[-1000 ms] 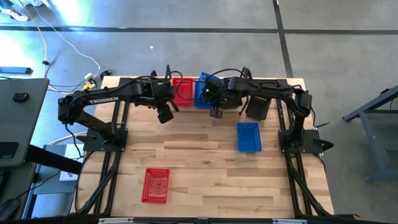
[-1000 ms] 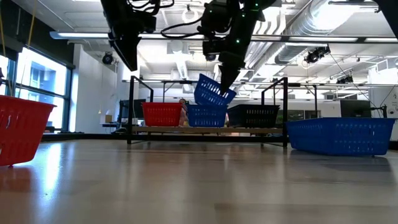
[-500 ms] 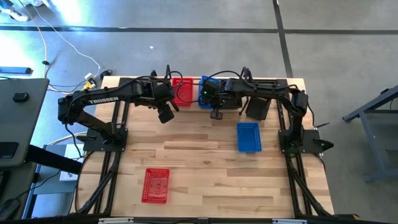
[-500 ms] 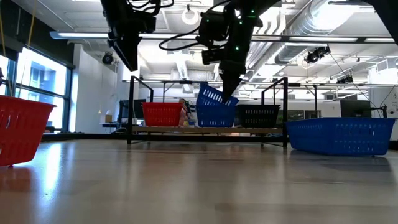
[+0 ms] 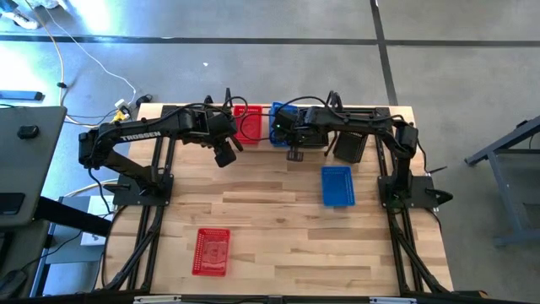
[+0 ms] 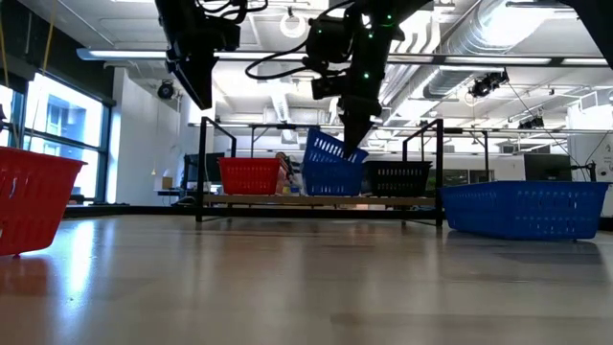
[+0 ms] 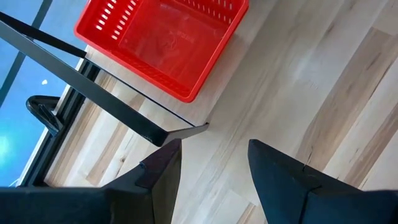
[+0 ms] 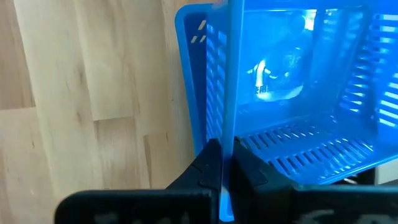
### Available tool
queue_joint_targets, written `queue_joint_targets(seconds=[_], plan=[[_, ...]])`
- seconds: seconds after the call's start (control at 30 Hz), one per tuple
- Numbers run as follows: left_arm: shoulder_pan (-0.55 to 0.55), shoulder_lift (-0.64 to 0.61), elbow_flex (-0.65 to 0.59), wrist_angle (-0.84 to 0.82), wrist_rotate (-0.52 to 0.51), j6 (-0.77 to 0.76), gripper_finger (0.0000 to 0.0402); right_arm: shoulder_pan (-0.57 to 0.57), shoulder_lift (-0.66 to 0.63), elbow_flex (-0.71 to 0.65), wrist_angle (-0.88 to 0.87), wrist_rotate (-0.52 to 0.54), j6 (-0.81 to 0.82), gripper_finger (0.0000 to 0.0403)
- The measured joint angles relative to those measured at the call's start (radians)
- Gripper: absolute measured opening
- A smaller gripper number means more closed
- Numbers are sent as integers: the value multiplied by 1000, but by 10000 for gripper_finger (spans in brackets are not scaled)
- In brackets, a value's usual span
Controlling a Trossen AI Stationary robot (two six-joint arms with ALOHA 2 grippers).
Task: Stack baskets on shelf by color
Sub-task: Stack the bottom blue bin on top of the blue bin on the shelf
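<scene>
- Right gripper [image 8: 221, 163] pinches the tilted blue basket [image 6: 332, 153] by its wall; released crooked, it could jam instead of nesting
- Left gripper [image 7: 211, 163], spread and empty, hovers near the red basket [image 7: 163, 45]; little risk there

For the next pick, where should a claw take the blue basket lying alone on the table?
Grip the blue basket by one long side wall, coming straight down from above: it sits upright with its mouth open upward, nothing touches it, and the thin rim suits a pinch.

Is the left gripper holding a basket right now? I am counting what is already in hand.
No. In the left wrist view the left gripper is open and empty above the tabletop, apart from the red basket.
</scene>
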Motion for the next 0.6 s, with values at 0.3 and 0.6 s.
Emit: queue_joint_targets(seconds=[0.3, 0.6], plan=[[0, 0, 0, 0, 0, 9, 174, 0, 0, 0, 1, 32, -36, 3], [0, 0, 0, 0, 0, 9, 174, 0, 0, 0, 69, 2, -28, 81]])
